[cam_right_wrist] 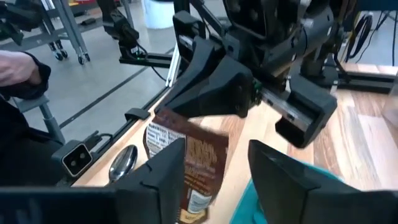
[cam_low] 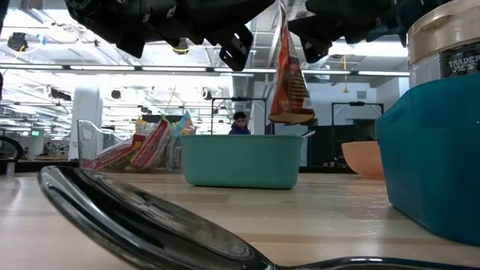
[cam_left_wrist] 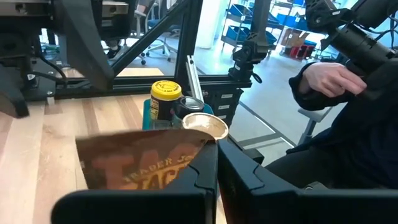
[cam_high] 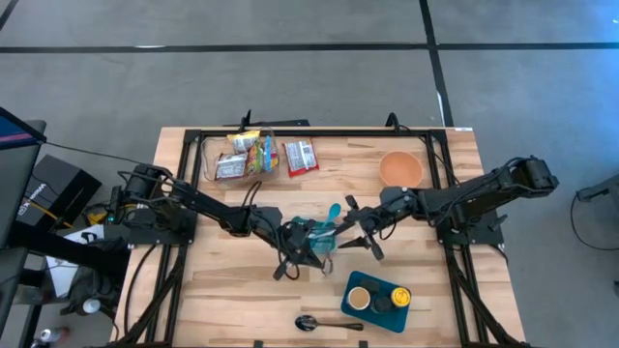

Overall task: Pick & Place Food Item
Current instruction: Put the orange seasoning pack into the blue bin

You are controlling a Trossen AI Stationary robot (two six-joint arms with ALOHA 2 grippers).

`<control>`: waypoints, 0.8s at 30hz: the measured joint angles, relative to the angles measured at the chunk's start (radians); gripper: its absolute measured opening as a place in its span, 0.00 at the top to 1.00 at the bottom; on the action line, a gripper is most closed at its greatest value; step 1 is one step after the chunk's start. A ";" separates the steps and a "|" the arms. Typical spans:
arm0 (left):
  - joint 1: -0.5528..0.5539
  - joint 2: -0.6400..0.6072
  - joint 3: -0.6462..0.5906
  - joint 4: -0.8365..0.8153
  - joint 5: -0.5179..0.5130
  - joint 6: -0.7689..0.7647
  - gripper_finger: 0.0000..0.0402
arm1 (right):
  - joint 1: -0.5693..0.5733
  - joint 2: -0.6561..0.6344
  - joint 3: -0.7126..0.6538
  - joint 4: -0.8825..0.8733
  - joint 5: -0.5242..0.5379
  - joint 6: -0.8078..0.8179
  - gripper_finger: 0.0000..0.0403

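Both arms meet at frame centre in the high view, over the teal bin (cam_high: 324, 237); left gripper (cam_high: 302, 235) has its jaws fully closed on the top edge of the brown snack pouch (cam_low: 291, 75); pouch hangs upright above the bin, clear of its rim in the low view; right gripper (cam_right_wrist: 214, 165) sits just beside the pouch, jaws partly parted with the pouch (cam_right_wrist: 189, 171) beyond the fingertips; cannot tell whether they touch it.

Rest of the wood surface (cam_high: 232, 290): clear container of snack packs (cam_high: 244, 155) upper left; red packet (cam_high: 300, 157) just beside it; orange bowl (cam_high: 400, 169) upper right; teal tray (cam_high: 375, 302) with a yellow-lidded jar (cam_high: 399, 297) lower right; spoon (cam_high: 329, 324) bottom centre; a person (cam_low: 240, 122) stands in the room behind the bin, low view.
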 joint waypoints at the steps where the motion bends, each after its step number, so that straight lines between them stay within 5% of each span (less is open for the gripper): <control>1: 0.000 0.000 0.000 0.000 0.000 0.000 1.00 | 0.000 0.000 0.000 0.009 0.000 0.000 0.56; 13: 0.000 0.000 0.000 -0.001 0.001 -0.023 1.00 | 0.000 0.000 0.000 0.052 -0.002 -0.031 0.46; 24: 0.000 0.000 0.000 -0.011 0.002 -0.023 1.00 | -0.003 0.000 0.173 -0.255 -0.002 -0.149 0.46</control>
